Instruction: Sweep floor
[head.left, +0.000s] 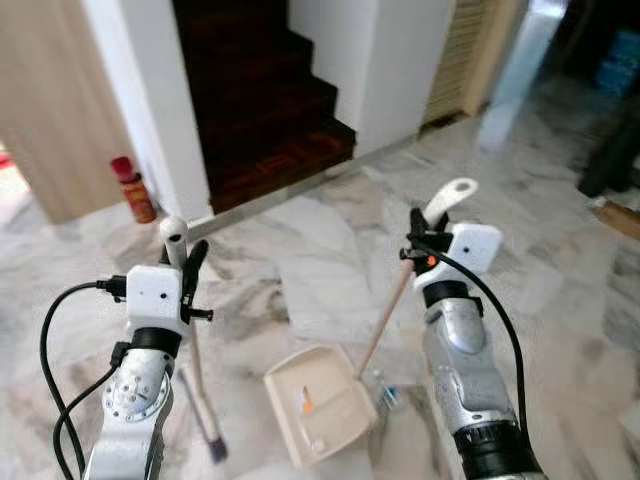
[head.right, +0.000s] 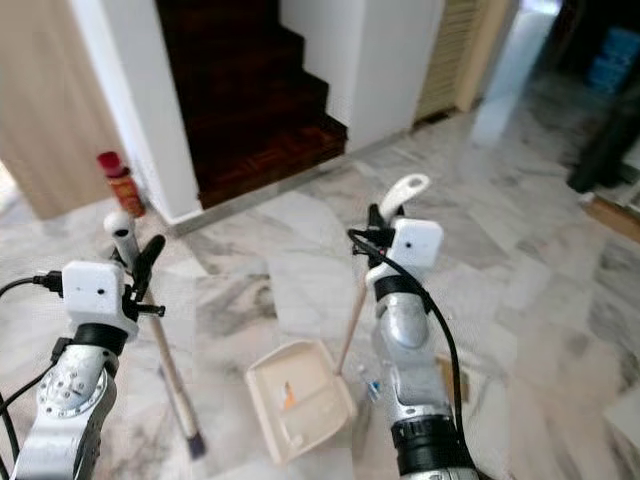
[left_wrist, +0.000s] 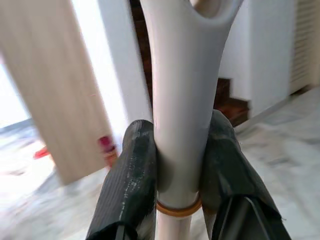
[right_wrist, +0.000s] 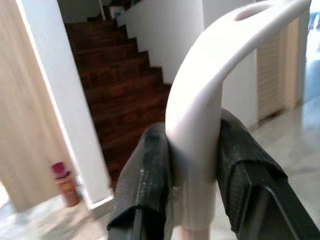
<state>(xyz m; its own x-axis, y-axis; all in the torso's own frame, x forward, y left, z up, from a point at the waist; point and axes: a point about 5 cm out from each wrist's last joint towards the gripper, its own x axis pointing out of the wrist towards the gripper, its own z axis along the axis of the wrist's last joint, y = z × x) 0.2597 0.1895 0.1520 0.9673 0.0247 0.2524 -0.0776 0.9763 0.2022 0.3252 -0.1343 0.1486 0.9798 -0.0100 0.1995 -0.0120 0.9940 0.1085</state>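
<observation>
Your two silver arms fill the near edge of the head view, each clamped on a long handle. Look at the left gripper (head.left: 183, 262): its black fingers (left_wrist: 127, 180) are pressed against both sides of the pale grip of the broom (head.left: 196, 370), and the wooden stick runs down from there to a dark brush head resting on the marble floor (head.left: 330, 240) by your left forearm. Your right gripper (head.left: 420, 240) is closed the same way — fingers (right_wrist: 145, 185) squeezing the curved white handle of the dustpan (head.left: 320, 403) just below its loop. The dustpan's stick slants down to the cream pan, which sits on the floor between your arms, nearer the right one; you can see a small orange scrap inside it. Just beside the pan's right edge lies a small clear, bluish bit of litter (head.left: 388, 396) on the tiles. Ahead of you a dark wooden staircase (head.left: 265, 110) rises between white walls, and a red spray can (head.left: 134, 190) stands by the wall to its left.
</observation>
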